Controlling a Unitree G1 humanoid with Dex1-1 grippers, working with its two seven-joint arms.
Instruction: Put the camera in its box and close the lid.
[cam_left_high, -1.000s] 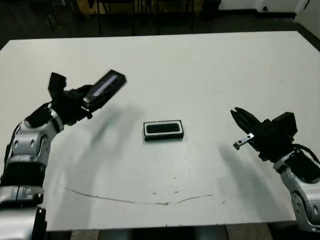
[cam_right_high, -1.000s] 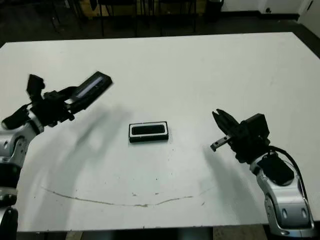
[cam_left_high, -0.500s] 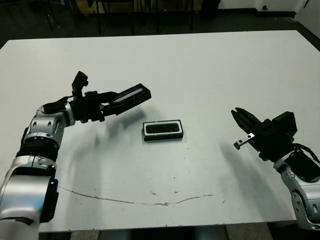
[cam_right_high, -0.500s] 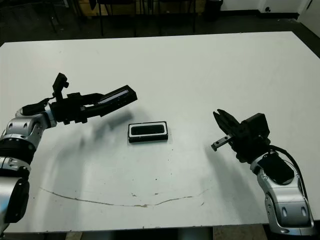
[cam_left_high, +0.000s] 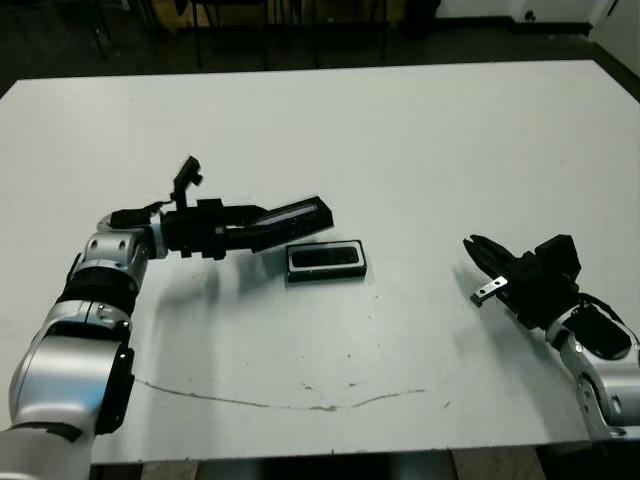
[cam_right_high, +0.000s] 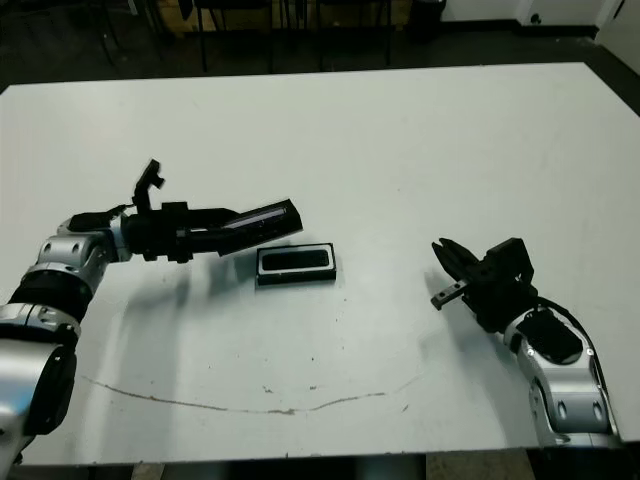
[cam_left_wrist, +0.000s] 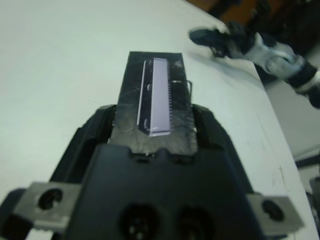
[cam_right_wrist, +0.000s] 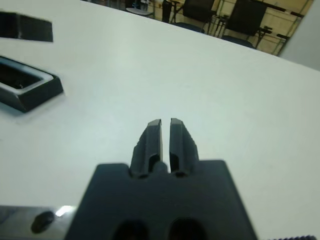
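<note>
Even bright light; soft shadows; wrist views blurred

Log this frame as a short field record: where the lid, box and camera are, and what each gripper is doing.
lid: held by left gripper, tilted, raised beside the box's left end
box: on the white table, uncovered
camera: dark bar lying inside the box
right gripper: shut, empty, apart from the box, which is on its left
lid on box: not yet
</note>
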